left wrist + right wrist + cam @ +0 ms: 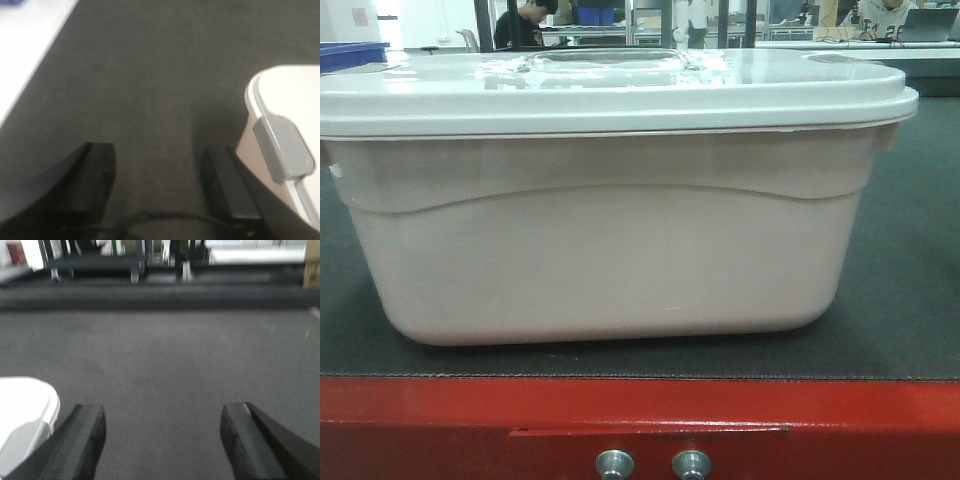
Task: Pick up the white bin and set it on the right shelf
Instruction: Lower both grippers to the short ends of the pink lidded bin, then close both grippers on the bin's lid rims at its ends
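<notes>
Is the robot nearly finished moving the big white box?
Not nearly. Done: the left claw and right claw are open beside the ends of the white bin. In hand: nothing gripped yet. Left: lift it off the table and carry it to the shelf, which isn't in view.

white bin (pixel 610 260): off-white, faintly pink, plain
lid (pixel 620 100): glossy white, paler than the walls
latch (pixel 282 150): light grey
table (pixel 925 250): dark charcoal mat, finely speckled
table edge (pixel 420 410): bright red
bolts (pixel 615 464): silver
crate (pixel 350 52): blue
left pincer (pixel 157 172): black
right pincer (pixel 162 437): black
</notes>
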Action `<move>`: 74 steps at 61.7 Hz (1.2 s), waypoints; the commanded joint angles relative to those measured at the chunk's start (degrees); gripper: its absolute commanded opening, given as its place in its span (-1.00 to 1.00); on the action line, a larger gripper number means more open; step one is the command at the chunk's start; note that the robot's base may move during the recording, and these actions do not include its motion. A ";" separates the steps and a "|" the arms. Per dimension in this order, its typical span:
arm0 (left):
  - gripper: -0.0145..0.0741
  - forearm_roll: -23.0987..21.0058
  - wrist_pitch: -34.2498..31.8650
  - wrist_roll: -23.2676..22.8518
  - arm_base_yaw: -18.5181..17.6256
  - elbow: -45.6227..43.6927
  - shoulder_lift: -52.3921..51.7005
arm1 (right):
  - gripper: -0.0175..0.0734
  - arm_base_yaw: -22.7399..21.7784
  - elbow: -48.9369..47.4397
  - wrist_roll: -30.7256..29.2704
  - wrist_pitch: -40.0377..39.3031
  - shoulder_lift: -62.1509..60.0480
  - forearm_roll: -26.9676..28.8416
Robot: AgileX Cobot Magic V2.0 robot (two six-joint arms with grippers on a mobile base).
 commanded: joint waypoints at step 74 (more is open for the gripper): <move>0.42 -68.03 47.65 48.64 16.58 -20.36 41.85 | 0.76 -19.69 -31.81 -39.53 67.87 46.76 65.49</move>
